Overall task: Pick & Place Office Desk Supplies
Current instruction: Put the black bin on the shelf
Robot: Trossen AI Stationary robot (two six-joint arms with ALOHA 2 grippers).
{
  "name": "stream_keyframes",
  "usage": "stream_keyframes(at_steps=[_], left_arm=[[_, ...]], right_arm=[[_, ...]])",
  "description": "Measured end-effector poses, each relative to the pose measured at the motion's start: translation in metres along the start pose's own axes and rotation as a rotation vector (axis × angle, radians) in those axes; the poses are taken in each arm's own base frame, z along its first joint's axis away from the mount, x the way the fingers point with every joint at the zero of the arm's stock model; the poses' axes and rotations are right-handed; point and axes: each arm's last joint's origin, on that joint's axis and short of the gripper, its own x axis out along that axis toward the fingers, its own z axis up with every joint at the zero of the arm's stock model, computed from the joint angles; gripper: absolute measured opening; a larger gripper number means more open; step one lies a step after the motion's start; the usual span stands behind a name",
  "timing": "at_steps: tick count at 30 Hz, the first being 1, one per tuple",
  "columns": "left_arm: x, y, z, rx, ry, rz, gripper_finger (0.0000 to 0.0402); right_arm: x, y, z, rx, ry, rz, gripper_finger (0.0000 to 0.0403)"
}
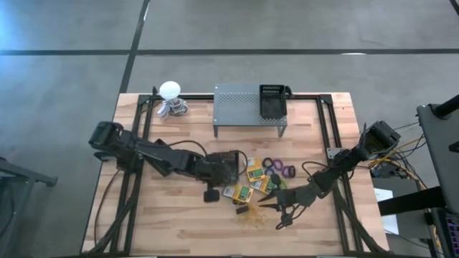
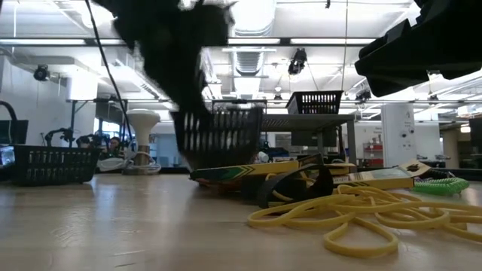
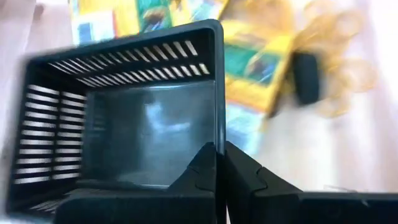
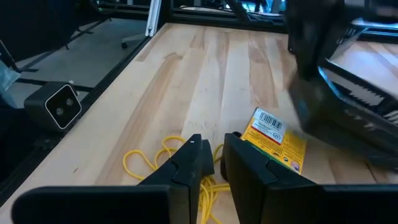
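LEFT end effector (image 3: 219,163): pressed together on wall of black slatted plastic basket (image 3: 124,118) | RIGHT end effector (image 4: 214,155): narrow gap, nothing pinched | SUPPLIES: yellow-and-green cardboard crayon boxes (image 3: 261,68) just beyond basket; yellow rubber bands (image 4: 155,158) beneath right fingers | RISK: thin-wall pinch judged prone to slip; basket tilt, box displacement across tabletop (image 4: 205,68).

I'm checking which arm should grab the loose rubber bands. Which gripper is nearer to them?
Right. The right gripper hovers right beside the yellow rubber bands. The left gripper sits farther back, shut on the wall of a black slotted basket.
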Motion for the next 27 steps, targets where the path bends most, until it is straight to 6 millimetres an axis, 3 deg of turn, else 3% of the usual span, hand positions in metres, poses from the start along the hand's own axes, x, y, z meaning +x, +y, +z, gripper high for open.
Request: stream_keyframes(at_steps=[5, 9, 16, 23, 27], left_arm=[[-0.04, -0.013, 0.045, -0.006, -0.076, -0.027, 0.0012], [-0.076, -0.001, 0.076, 0.04, -0.128, 0.042, 0.0011], [-0.111, 0.064, 0.108, 0.07, -0.207, 0.204, 0.0011], [-0.121, 0.136, 0.109, 0.111, -0.184, 0.322, 0.001], [-0.114, 0.16, 0.109, 0.138, -0.178, 0.353, 0.001]], right_arm=[[0.0, 0.0, 0.0, -0.003, 0.0, -0.001, 0.0066], [0.0, 0.0, 0.0, -0.003, 0.0, -0.001, 0.0063], [0.0, 0.0, 0.0, -0.009, 0.0, -0.003, 0.0065], [0.0, 0.0, 0.0, -0.026, 0.0, -0.003, 0.0064], [0.0, 0.0, 0.0, -0.026, -0.001, -0.003, 0.0065]])
